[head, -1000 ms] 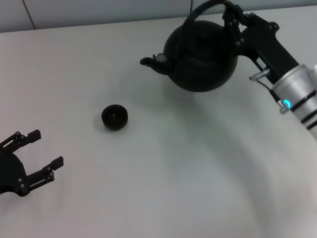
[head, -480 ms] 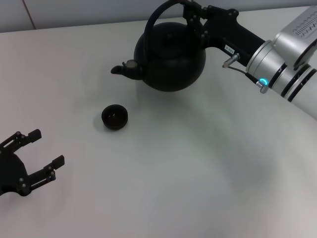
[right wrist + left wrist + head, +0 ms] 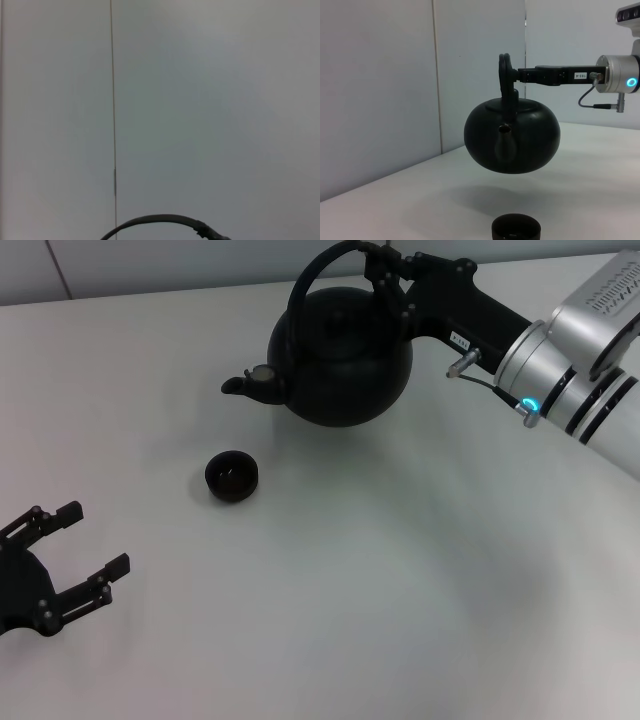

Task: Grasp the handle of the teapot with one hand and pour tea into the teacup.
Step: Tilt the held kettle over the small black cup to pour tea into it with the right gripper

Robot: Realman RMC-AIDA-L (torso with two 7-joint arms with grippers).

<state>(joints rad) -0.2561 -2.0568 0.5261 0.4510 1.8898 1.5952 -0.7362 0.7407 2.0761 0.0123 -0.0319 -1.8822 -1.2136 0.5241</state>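
The round black teapot (image 3: 340, 355) hangs above the white table, its spout (image 3: 240, 383) pointing left; the left wrist view shows the teapot (image 3: 512, 137) clear of the surface with its shadow beneath. My right gripper (image 3: 388, 275) is shut on the right side of the arched handle (image 3: 318, 268). The handle (image 3: 160, 222) also arcs along the edge of the right wrist view. The small black teacup (image 3: 232, 476) sits on the table below and left of the spout; the teacup (image 3: 516, 229) is close in the left wrist view. My left gripper (image 3: 75, 550) rests open at the front left.
The white table (image 3: 380, 580) meets a pale wall (image 3: 200, 260) at the back. A grey cable (image 3: 480, 375) loops off the right wrist.
My right arm has carried the teapot leftward, from the far right toward the teacup; in the last half second it shifted only slightly. The left gripper has not moved.
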